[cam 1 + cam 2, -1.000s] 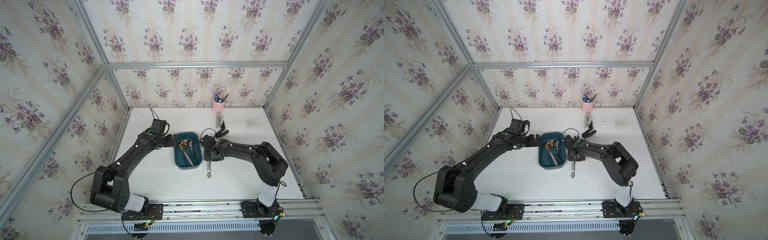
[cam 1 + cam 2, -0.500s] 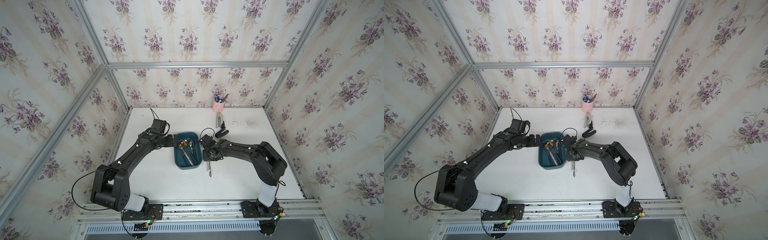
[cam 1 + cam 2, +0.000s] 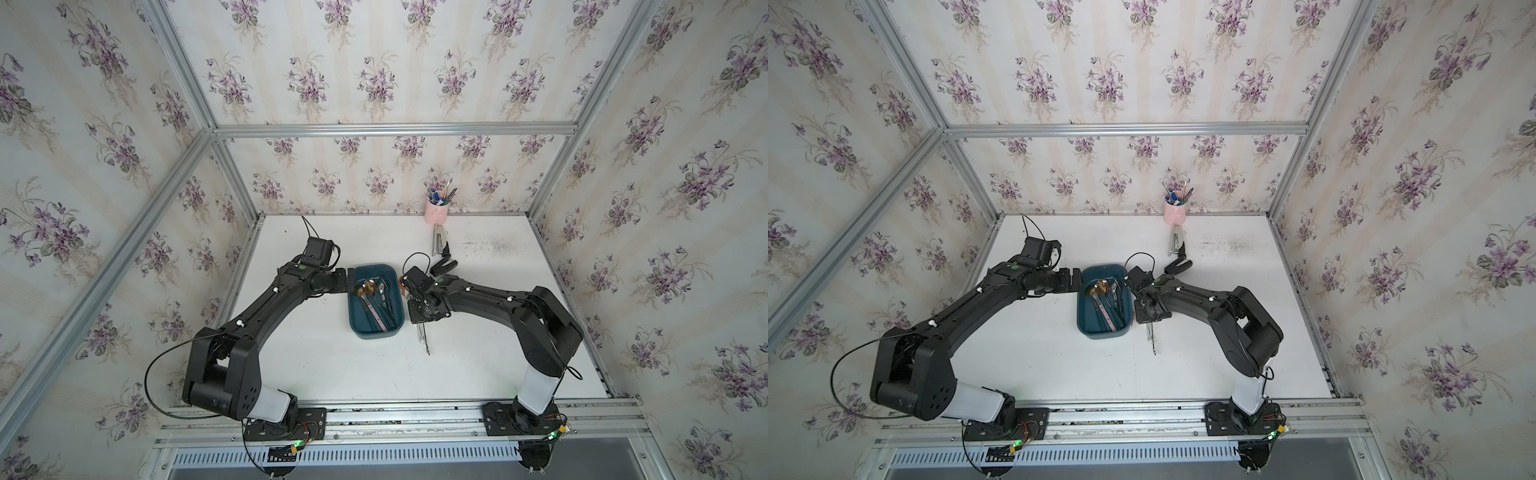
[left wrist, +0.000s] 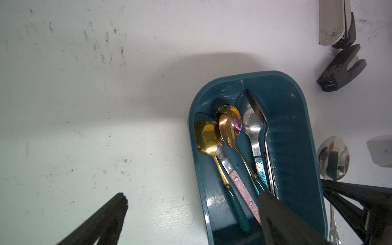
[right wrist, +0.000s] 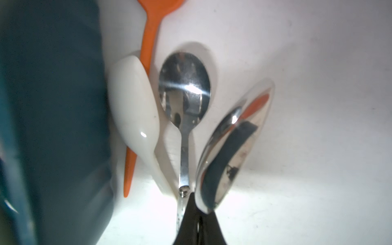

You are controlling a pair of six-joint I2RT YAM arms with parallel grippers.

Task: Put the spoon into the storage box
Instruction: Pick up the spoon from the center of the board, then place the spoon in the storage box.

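The right hand [image 3: 419, 321], clamped on the spoon [image 3: 424, 340], sits just frame-right of the storage box [image 3: 374, 333], handle parallel to it; the left hand [image 3: 352, 281] gapes empty.

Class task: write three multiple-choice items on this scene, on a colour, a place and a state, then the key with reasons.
1. What colour is the storage box? A pink; B orange; C dark teal.
2. Where does the pen cup stand? A at the back edge of the table; B inside the storage box; C at its front edge.
3. How is the right gripper? A wide open; B shut on a silver spoon outside the box; C shut on the pen cup.
Key: 1 C: both top views show it dark teal. 2 A: the cup stands at the far edge. 3 B: in the right wrist view shut jaws pinch the spoon beside the box.
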